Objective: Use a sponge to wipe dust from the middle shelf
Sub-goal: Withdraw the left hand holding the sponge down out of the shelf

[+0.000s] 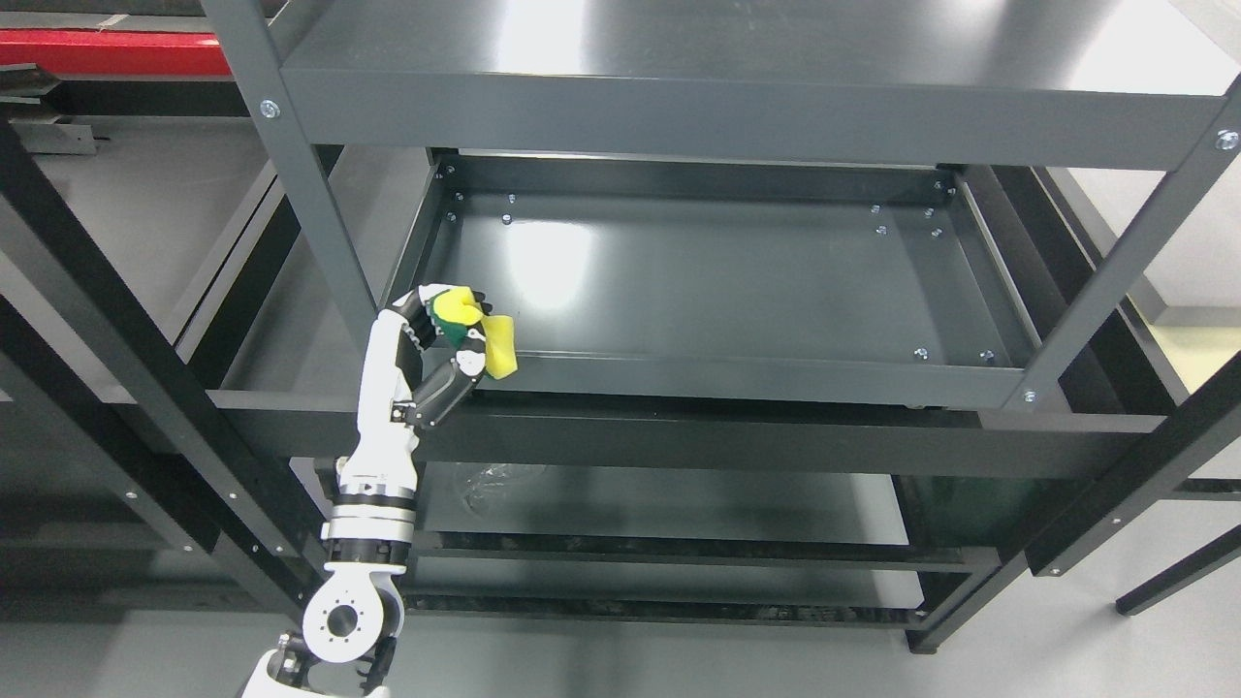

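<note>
The sponge (475, 330), yellow with a green scouring side, is partly hidden inside the left hand (441, 339), whose fingers are clamped around it at the front left corner of the middle shelf (717, 281); whether it touches the shelf's front lip cannot be told. The top shelf (737, 68) overhangs but leaves the back of the middle one in view, and a grey upright post (301, 174) stands just left of the hand. Something clear and crumpled (490, 490) lies on the lower shelf (659, 509), too faint to identify, and no writing can be read.
</note>
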{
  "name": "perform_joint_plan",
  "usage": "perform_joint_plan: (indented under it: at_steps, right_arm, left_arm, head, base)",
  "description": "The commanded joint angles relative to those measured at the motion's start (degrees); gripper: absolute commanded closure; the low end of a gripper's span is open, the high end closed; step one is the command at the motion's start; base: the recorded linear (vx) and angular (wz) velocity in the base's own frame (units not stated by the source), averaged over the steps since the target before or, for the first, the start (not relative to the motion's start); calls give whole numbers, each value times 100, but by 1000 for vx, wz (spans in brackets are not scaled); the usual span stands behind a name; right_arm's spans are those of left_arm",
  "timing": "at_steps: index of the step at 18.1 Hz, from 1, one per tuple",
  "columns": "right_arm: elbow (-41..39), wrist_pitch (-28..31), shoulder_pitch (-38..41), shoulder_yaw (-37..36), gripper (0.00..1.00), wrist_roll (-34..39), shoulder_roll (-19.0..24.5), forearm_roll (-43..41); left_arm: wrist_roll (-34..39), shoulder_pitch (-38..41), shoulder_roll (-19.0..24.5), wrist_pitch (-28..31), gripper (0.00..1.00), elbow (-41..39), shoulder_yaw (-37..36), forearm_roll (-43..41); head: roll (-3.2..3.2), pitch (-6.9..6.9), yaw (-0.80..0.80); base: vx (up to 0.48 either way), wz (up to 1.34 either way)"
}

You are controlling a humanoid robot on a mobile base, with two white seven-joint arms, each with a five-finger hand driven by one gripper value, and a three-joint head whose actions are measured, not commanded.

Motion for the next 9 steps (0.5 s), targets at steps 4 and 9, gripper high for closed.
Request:
perform_joint_plan:
  at_steps: [4,9]
  right_arm:
    - [-100,422,0,0,0,-2,-100,0]
    - [-100,422,0,0,0,-2,-100,0]
  left_arm:
    - [-13,195,5,6,100,-413,218,166]
    - [-13,204,5,6,100,-413,244,174]
  head:
    - [0,0,0]
    - [0,0,0]
  base:
    - [0,0]
    - [0,0]
